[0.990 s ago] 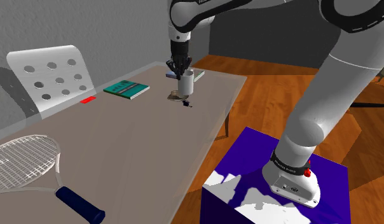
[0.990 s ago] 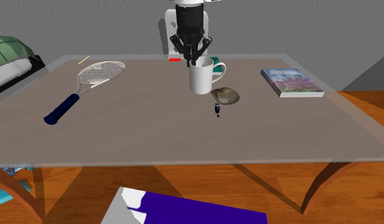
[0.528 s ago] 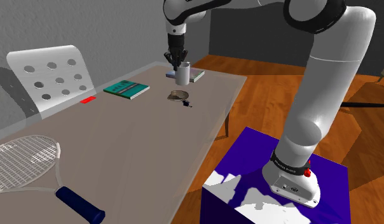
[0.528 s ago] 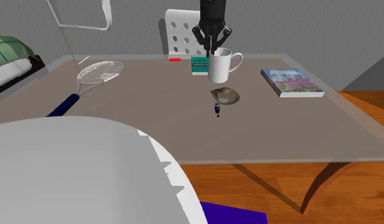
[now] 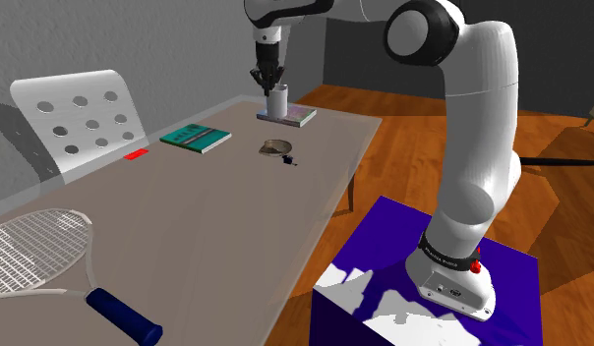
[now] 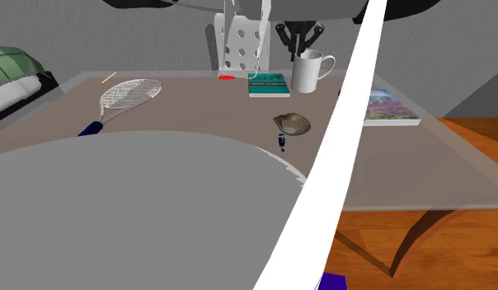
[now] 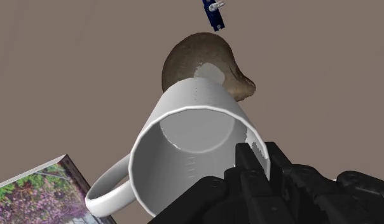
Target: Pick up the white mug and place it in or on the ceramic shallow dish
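**A:** where's the white mug [image 5: 277, 100] rn?

**B:** in the black gripper [image 5: 267, 79]. Fingers are clamped on the rim, away from the handle, and the mug hangs upright over the table [image 5: 187, 216]. In shoulder view it's at 12 o'clock from the brown dish [image 5: 276, 149], overlapping the colourful book [image 5: 297, 117].

**A:** and the dish?

**B:** flat on the table, w/ a small blue thing [image 5: 287, 161] just beside it at 5 o'clock.
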Tool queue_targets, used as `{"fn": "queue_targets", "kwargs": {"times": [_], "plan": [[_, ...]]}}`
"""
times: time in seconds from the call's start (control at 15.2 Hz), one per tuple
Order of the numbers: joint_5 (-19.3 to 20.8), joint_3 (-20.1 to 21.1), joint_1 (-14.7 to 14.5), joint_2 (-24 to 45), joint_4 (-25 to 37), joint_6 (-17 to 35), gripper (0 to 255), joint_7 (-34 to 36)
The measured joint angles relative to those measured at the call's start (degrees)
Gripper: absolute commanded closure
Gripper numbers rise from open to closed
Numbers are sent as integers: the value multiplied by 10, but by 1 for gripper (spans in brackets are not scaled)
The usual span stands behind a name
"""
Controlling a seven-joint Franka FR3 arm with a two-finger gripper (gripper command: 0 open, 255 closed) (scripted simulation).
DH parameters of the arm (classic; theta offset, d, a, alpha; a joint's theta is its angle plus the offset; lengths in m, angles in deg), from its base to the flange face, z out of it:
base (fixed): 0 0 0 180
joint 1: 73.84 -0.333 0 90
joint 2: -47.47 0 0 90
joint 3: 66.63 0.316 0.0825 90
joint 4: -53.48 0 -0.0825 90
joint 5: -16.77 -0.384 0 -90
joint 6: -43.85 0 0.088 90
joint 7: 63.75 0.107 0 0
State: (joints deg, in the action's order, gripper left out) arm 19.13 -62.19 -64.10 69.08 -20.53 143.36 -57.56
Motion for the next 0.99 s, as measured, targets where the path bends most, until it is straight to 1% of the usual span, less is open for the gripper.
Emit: {"fn": "queue_targets", "kwargs": {"times": [0.07, 0.2, 0.66, 0.99], "plan": [[0, -1, 2, 8, 8, -1, 255, -3], [0, -2, 3, 13, 4, 9, 255, -4], [0, -2, 5, 8, -58, 65, 255, -5], [1, -2, 4, 12, -89, 101, 255, -2]]}}
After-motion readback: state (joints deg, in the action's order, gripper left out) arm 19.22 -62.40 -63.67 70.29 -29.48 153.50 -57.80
